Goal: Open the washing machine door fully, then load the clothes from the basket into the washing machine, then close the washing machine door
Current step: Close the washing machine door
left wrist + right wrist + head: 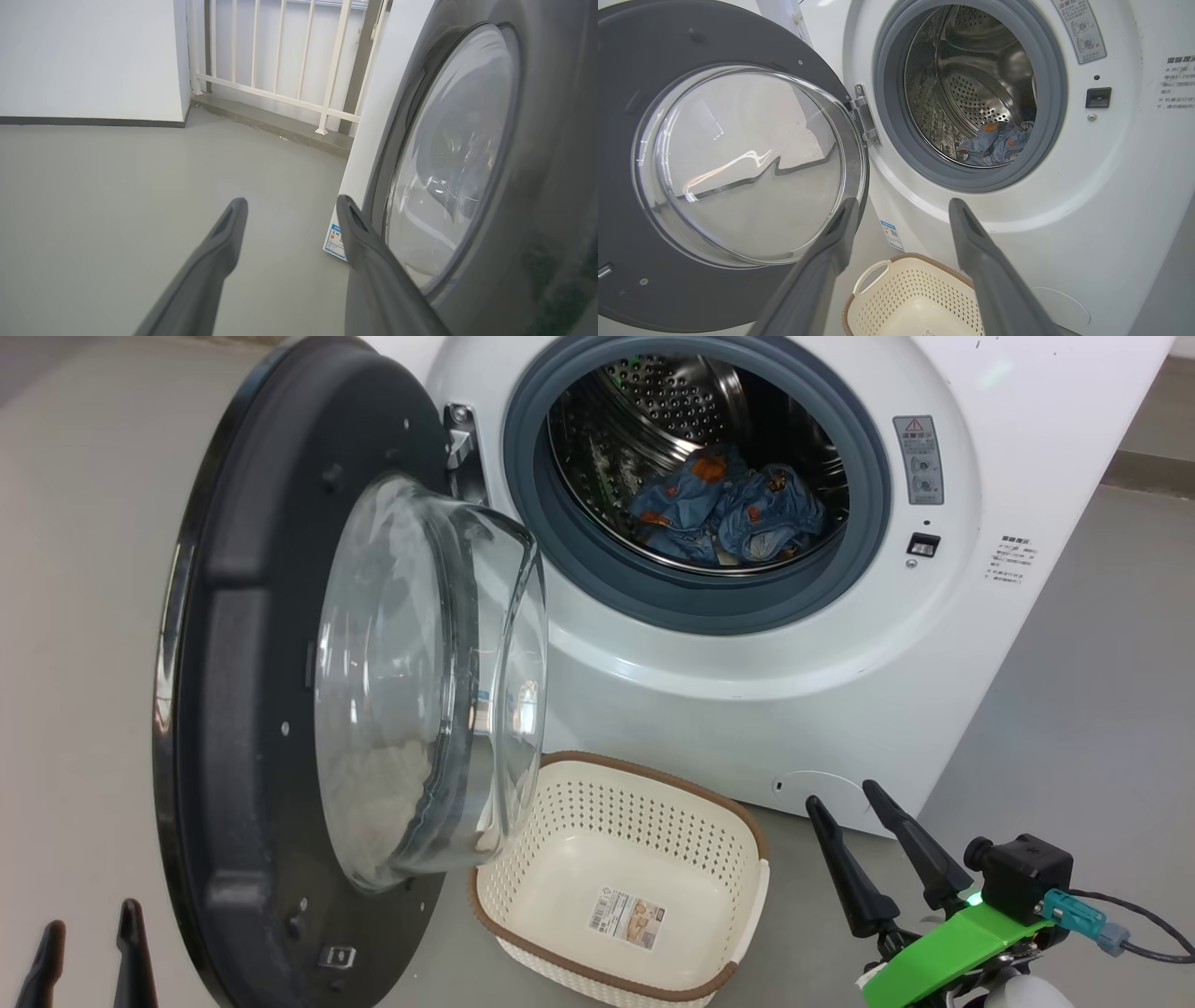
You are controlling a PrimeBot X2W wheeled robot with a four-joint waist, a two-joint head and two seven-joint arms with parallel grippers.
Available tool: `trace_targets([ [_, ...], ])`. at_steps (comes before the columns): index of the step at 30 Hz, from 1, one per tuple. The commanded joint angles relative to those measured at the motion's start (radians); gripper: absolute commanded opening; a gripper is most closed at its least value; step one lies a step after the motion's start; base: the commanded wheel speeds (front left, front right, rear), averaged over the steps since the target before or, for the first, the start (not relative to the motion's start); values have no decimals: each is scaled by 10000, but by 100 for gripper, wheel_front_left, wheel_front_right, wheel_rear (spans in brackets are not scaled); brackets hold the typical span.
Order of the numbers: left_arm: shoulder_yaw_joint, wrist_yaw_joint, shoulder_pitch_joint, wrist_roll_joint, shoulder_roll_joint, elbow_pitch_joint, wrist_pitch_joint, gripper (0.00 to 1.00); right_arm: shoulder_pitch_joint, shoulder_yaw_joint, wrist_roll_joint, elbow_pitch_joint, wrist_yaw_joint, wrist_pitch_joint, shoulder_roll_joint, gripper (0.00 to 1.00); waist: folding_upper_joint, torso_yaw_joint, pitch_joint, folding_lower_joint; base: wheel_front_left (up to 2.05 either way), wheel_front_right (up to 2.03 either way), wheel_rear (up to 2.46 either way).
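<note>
The washing machine (794, 691) stands with its door (243, 691) swung wide to the left, glass bowl facing out. The light blue clothes (724, 509) lie inside the steel drum, also seen as clothes (997, 142) in the right wrist view. On the floor below the opening sits the cream basket (621, 882) with nothing but its label sticker inside. My right gripper (873, 817) is open to the right of the basket, holding nothing. My left gripper (89, 929) is open at the lower left, just outside the door (467, 163), its right finger close to the rim.
Grey floor (117, 186) stretches to the left of the door. A white railing (280, 70) and a white wall stand beyond it. The machine's small round flap (826, 793) lies low on the front near my right fingertips.
</note>
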Motion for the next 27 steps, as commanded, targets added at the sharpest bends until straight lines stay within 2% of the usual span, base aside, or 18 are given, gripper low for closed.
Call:
trace_targets([
  [1,368,93,-155,70,332,-313,21,100,-2,180,71,-211,16,-49,-67,100,0,13,6,0,0,0,0],
  [9,532,126,-295,-35,751,-683,407,99,19,179,67,-220,16,-49,-57,100,0,87,42,0,0,0,0],
  [11,588,81,-380,-119,921,-822,557,70,18,166,65,-224,16,-49,-55,100,0,108,59,0,0,0,0],
  [12,627,66,-433,-180,1003,-894,656,51,13,163,65,-225,16,-49,-57,100,0,118,73,0,0,0,0],
  [14,728,26,-570,-353,1157,-1054,835,35,-4,155,62,-227,16,-49,-61,100,0,139,103,0,0,0,0],
  [15,728,26,-570,-353,1157,-1054,835,35,-4,155,62,-227,16,-49,-61,100,0,139,103,0,0,0,0],
  [17,865,-22,-747,-645,1294,-1176,1070,0,-21,142,58,-228,16,-49,-56,100,0,154,133,0,0,0,0],
  [27,1492,-222,-1855,-2482,1957,-1433,2514,0,-90,88,45,-225,16,-49,-1,100,0,103,219,0,0,0,0],
])
